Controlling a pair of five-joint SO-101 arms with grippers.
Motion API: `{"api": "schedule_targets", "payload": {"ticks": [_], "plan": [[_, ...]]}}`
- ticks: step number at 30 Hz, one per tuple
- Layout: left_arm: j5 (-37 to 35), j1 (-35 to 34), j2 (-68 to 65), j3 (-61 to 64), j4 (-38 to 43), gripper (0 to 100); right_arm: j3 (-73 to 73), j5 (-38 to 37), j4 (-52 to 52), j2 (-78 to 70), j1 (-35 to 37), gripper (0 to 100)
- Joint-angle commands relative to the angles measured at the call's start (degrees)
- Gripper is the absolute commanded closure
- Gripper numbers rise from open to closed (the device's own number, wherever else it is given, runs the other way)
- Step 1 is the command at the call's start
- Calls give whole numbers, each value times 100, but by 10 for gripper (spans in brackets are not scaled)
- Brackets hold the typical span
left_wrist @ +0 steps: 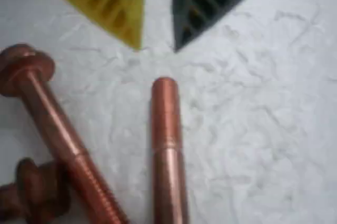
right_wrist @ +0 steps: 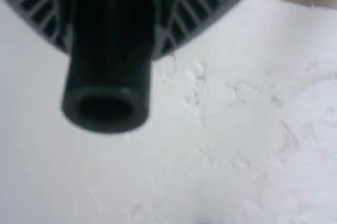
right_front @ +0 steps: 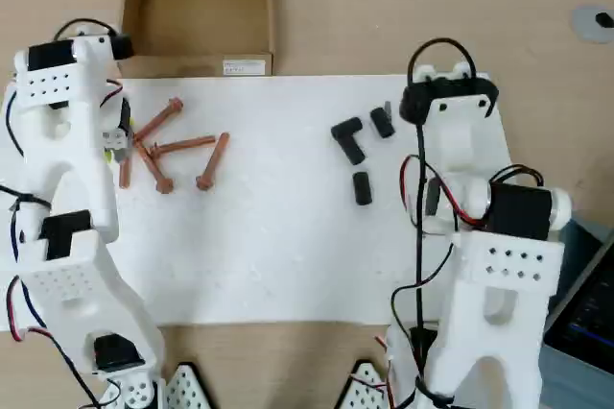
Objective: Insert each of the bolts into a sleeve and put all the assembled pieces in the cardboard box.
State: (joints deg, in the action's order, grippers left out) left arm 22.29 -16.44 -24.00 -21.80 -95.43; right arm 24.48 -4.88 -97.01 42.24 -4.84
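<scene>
Several copper bolts (right_front: 182,145) lie in a loose pile at the left of the white foam mat (right_front: 288,246). My left gripper (right_front: 122,140) hangs over the pile's left side. In the left wrist view the left gripper (left_wrist: 157,45) is open, and its yellow and black fingers stand just past the tip of one bolt (left_wrist: 166,129) without touching it. My right gripper (right_wrist: 113,8) is shut on a black sleeve (right_wrist: 108,61), held above the mat with its bore facing the camera. Three more sleeves (right_front: 347,138) lie near the mat's far right. The cardboard box (right_front: 197,11) stands open behind the mat.
Two more bolts (left_wrist: 52,129) lie beside the one under my left gripper. A dark device (right_front: 585,313) sits at the right edge of the table. A grey disc (right_front: 595,20) lies at the far right corner. The mat's middle and front are bare.
</scene>
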Motion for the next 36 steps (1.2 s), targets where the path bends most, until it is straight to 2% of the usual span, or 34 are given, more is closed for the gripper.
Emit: {"api": "schedule_targets", "payload": {"ticks": [1, 6, 22, 36], "plan": [[220, -26, -4, -334, 0, 907, 251, 35, 255, 180, -75, 987], [422, -35, -259, -659, 0, 906, 514, 35, 352, 180, -75, 987], [413, -44, -2018, -2576, 0, 906, 497, -9, 589, 180, -57, 987], [431, -501, -2510, -2708, 0, 907, 514, 18, 571, 180, -57, 987]]}}
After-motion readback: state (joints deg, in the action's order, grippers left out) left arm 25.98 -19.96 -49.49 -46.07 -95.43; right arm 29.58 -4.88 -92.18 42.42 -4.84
